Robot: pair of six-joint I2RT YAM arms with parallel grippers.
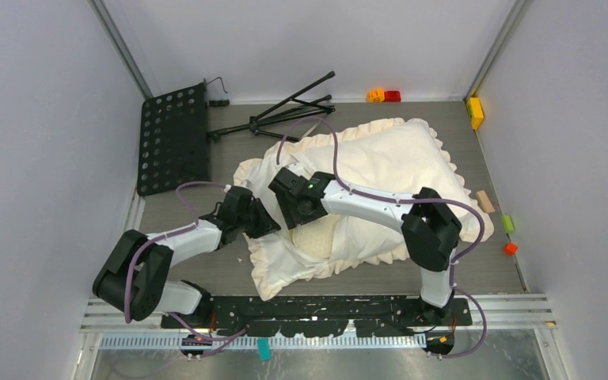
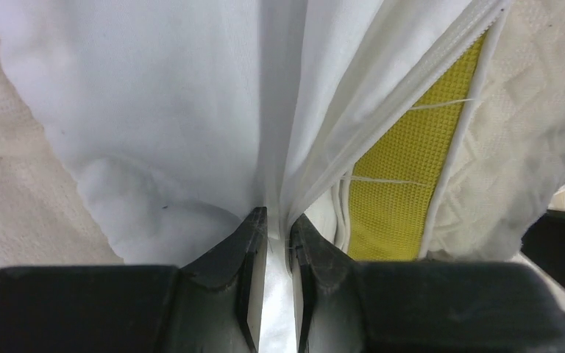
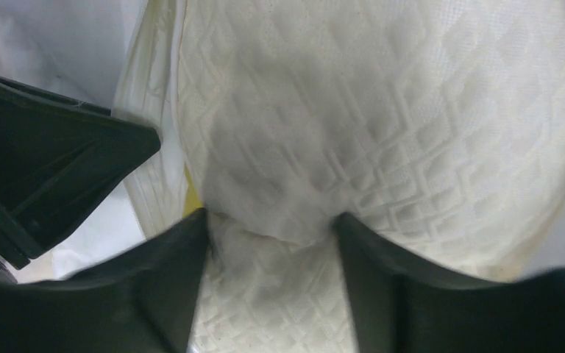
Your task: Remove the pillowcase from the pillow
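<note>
Jaws of my left gripper: clenched on a fold of the pillowcase at its opening. My right gripper jaws straddle the exposed corner of the pillow, touching both sides; I cannot tell if the hold is firm. Pillow body remains inside the case on the tabletop, long axis running far-right from both jaws.

Left arm: extended low, forward and to the right. Left gripper: jaws nearly together, pinching a fold of the pillowcase. Right arm: arched up from its base, reaching left, wrist angled down. Right gripper: jaws wide, closing on a bunch of the pillow that touches both fingers.
</note>
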